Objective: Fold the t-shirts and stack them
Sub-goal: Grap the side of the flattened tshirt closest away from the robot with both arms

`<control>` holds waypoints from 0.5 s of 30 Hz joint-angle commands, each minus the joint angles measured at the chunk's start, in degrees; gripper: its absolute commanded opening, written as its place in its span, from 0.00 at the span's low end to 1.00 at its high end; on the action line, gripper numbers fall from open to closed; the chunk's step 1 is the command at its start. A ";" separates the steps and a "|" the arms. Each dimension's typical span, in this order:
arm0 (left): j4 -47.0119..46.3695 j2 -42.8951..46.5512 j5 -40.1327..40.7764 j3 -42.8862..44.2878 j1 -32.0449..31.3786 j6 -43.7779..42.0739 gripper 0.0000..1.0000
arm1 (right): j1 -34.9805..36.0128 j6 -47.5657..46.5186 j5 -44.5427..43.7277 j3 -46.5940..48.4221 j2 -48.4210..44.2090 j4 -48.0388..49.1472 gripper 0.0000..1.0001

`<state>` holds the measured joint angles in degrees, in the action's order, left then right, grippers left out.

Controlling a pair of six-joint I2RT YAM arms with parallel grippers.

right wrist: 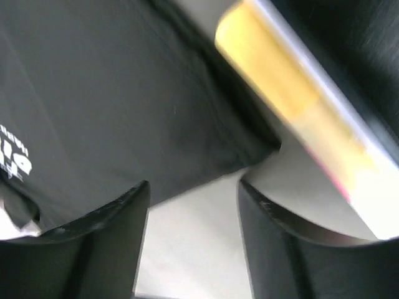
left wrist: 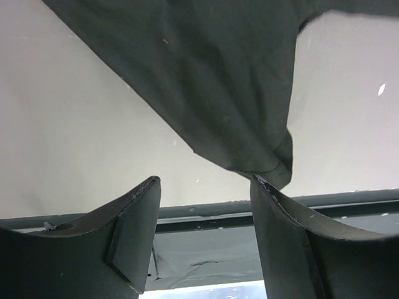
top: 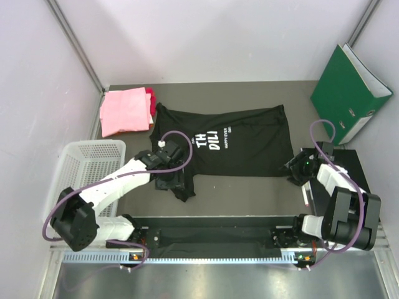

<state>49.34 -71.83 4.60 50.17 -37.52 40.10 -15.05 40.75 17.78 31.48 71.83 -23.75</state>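
The black t-shirt [top: 243,140] with white chest lettering lies spread flat on the table's middle, its sleeve bunched at the near left. My left gripper [top: 176,184] is open over that sleeve; in the left wrist view the sleeve tip [left wrist: 274,165] hangs just beyond the open fingertips [left wrist: 204,184]. My right gripper [top: 293,169] is open at the shirt's near right corner; in the right wrist view the hem [right wrist: 206,168] lies just beyond the gripper [right wrist: 193,187]. A folded light pink shirt [top: 124,111] lies at the back left, on a darker pink-red one [top: 150,99].
A white mesh basket [top: 87,165] stands at the left. A green binder [top: 349,93] leans at the back right. A black box [top: 349,165] sits beside the right arm. A black rail [top: 212,227] runs along the near edge.
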 commanded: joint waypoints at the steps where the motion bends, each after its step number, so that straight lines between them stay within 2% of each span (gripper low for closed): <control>1: -0.03 -1.38 3.57 1.60 -4.05 -0.28 0.64 | -0.95 1.61 -4.94 -0.20 1.99 7.30 0.47; 3: -0.65 -1.73 4.01 1.59 -6.33 0.33 0.64 | -0.95 1.70 -5.21 -0.11 3.40 9.41 0.28; 4: -1.00 -1.73 4.10 1.68 -7.21 0.33 0.63 | -1.03 1.70 -5.30 -0.02 4.45 10.12 0.10; 5: -1.18 -1.64 4.54 1.77 -8.79 0.51 0.63 | -0.95 1.70 -5.30 0.07 4.98 10.65 0.06; 7: -1.70 -1.64 4.54 1.95 -10.20 0.33 0.62 | -1.04 1.52 -5.56 0.59 5.95 11.35 0.00; 15: -3.64 -1.99 5.33 0.46 -18.11 1.73 0.60 | -1.03 0.12 -5.04 1.21 6.12 11.79 0.00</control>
<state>48.10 -73.67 8.45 50.22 -53.04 40.47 -15.42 42.17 14.87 31.55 76.95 -15.00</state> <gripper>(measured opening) 0.599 0.008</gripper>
